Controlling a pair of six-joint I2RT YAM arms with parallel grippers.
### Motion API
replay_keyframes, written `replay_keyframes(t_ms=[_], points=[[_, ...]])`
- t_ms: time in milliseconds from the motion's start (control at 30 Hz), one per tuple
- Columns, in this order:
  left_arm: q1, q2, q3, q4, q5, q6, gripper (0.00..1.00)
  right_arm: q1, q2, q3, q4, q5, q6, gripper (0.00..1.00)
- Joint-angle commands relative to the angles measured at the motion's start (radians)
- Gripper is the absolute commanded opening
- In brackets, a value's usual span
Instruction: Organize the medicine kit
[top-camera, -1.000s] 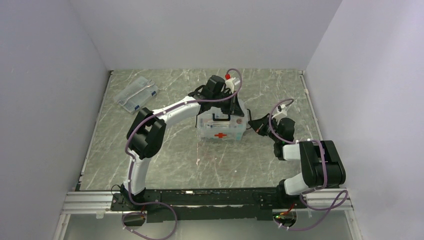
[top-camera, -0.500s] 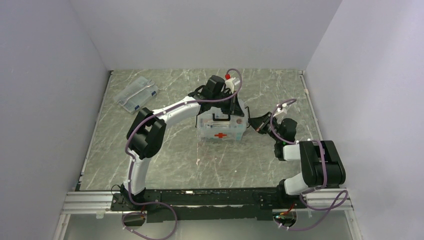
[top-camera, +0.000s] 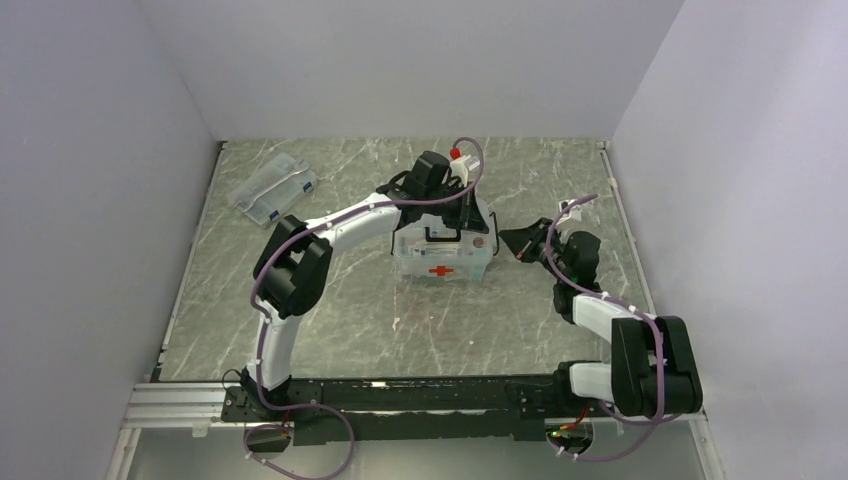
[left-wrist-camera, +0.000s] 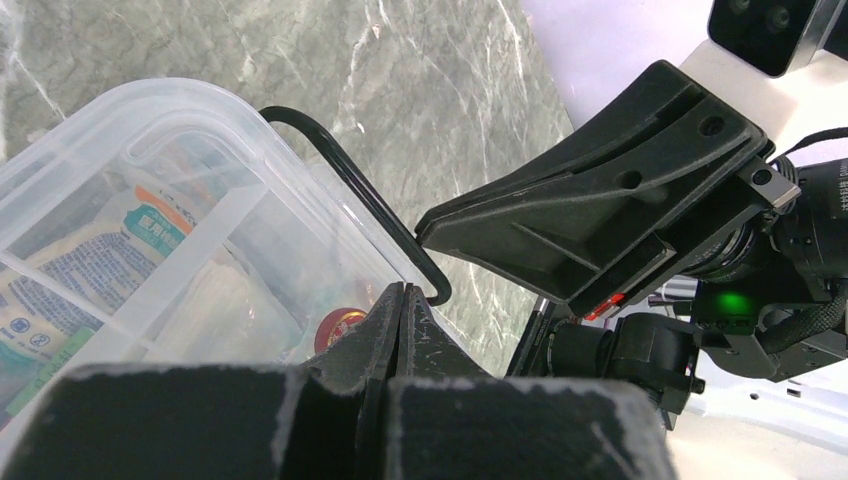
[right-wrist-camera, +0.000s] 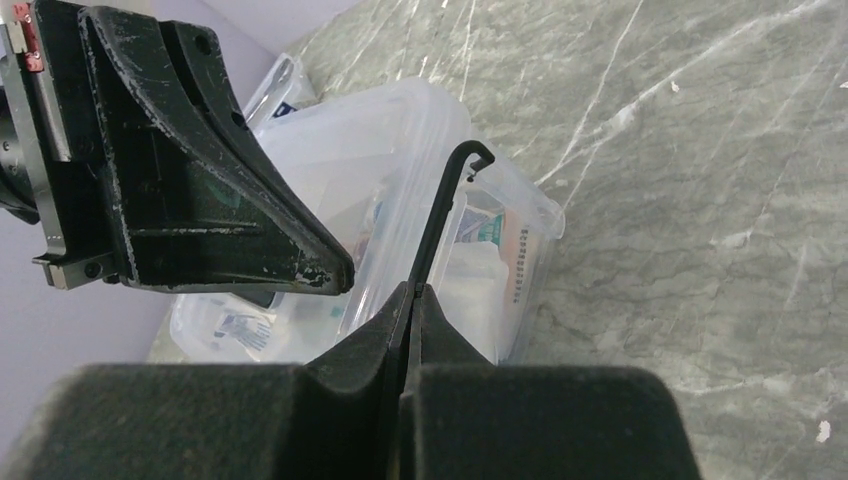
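The medicine kit (top-camera: 440, 262), a clear lidded tub with a red cross, stands mid-table. It also shows in the left wrist view (left-wrist-camera: 150, 200) and the right wrist view (right-wrist-camera: 400, 150). My left gripper (top-camera: 471, 218) is shut over the kit's back right corner. Its tips (left-wrist-camera: 402, 292) sit right beside a bend of the dark wire handle (left-wrist-camera: 340, 165). My right gripper (top-camera: 506, 238) is shut at the kit's right end. The handle (right-wrist-camera: 440, 210) runs straight into its closed tips (right-wrist-camera: 408, 288). Packets and a red-capped item (left-wrist-camera: 338, 325) show through the lid.
A flatter clear case with blue labels (top-camera: 272, 190) lies at the far left of the marble table, and it also shows in the right wrist view (right-wrist-camera: 278, 85). Walls close in the table on three sides. The two grippers are close together at the kit's right end.
My right arm's forearm and elbow have swung mainly toward the front, and its gripper has shifted slightly up beside the kit. The left arm and the kit have not moved.
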Motion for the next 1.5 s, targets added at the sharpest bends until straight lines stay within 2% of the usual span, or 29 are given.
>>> replay_keyframes(t_ms=[0, 433, 700, 1467], points=[[0.002, 0.029, -0.035, -0.071, -0.025, 0.013, 0.00, 0.014, 0.034, 0.036, 0.008, -0.003, -0.022, 0.00], [0.006, 0.020, -0.043, -0.076, -0.022, 0.021, 0.00, 0.069, 0.036, 0.070, -0.017, 0.021, -0.045, 0.00], [0.008, 0.025, -0.042, -0.071, -0.016, 0.018, 0.00, 0.086, -0.029, 0.105, -0.115, 0.063, -0.099, 0.00], [0.008, 0.020, -0.073, -0.052, -0.015, 0.011, 0.00, 0.200, -0.068, 0.233, -0.335, 0.224, -0.265, 0.00]])
